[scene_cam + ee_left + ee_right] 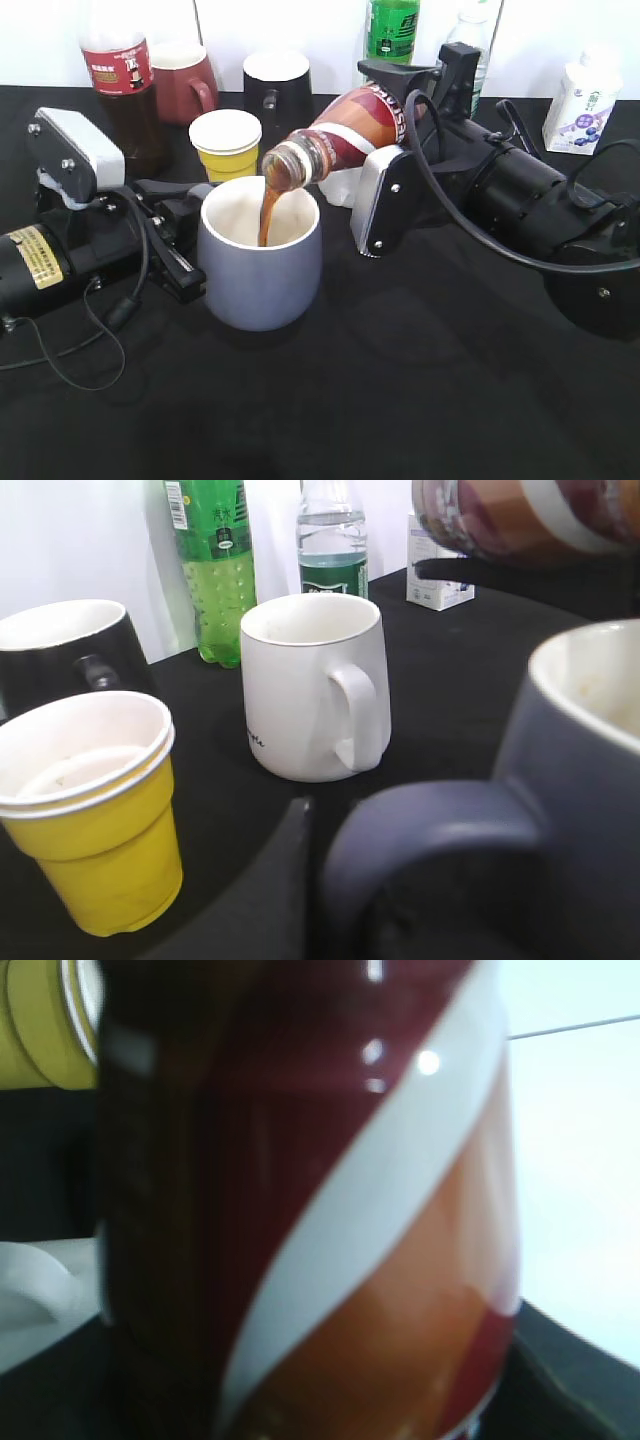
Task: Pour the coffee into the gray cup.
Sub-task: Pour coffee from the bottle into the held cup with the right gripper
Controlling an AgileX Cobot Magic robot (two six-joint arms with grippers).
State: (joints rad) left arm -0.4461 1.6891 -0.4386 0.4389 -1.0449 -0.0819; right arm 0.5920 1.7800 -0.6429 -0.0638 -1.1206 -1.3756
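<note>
The coffee bottle with its red-orange label is tipped mouth-down to the left, and a brown stream falls from its neck into the gray cup. My right gripper is shut on the bottle's body; the label fills the right wrist view. The gray cup is held upright above the black table. My left gripper is shut on the cup's handle, seen close up in the left wrist view, with the cup's wall to the right.
A yellow paper cup, a white mug, a black mug, a red mug, a cola bottle, a green bottle, a water bottle and a milk carton stand behind.
</note>
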